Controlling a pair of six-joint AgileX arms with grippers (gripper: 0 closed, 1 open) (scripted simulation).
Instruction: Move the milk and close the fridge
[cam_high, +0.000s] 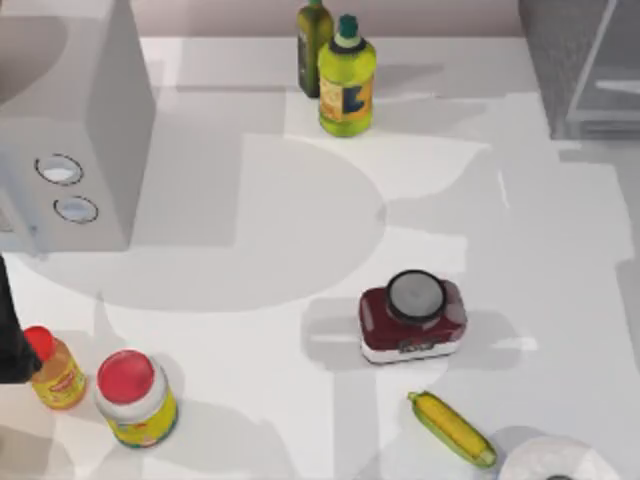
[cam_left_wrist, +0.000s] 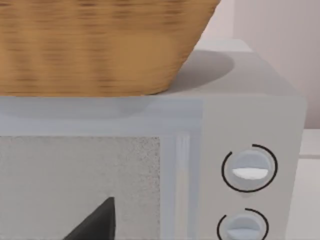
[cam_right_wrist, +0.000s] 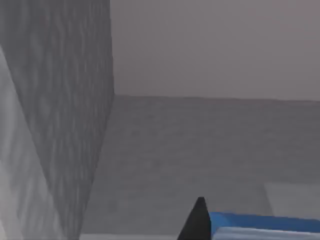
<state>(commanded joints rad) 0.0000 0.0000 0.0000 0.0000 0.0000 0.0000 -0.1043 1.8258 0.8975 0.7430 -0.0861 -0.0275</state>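
Up at the table's far right corner stands the fridge (cam_high: 580, 60), speckled dark-grey casing, its pale inside facing the table. From the right wrist view: the right gripper (cam_right_wrist: 200, 220) is by the fridge's speckled wall (cam_right_wrist: 60, 100), one dark finger (cam_right_wrist: 199, 222) in sight, and the blue top of the milk (cam_right_wrist: 260, 222) lies right against that finger. Looks held, but whether the fingers are clamped on the carton I cannot tell.

Left side of the table: smooth light-grey box (cam_high: 70, 130) with two round dials. Left wrist view faces its front, dials (cam_left_wrist: 249, 168) to one side, a woven basket (cam_left_wrist: 100, 45) sitting on top. One dark finger of the left gripper (cam_left_wrist: 97, 222) shows low before the box; how wide its fingers stand I cannot tell. A dark piece of the left arm (cam_high: 12, 340) sits at the left edge, just beside a small red-capped bottle (cam_high: 55, 372).

Elsewhere on the white table (cam_high: 260, 250):
- red-lidded yellow-labelled jar (cam_high: 135, 398), near left
- two green bottles (cam_high: 335, 70), far middle, side by side
- dark red jar (cam_high: 412, 318), right of centre
- corn cob (cam_high: 452, 428), near right, with a white roll (cam_high: 555, 460) just beside it
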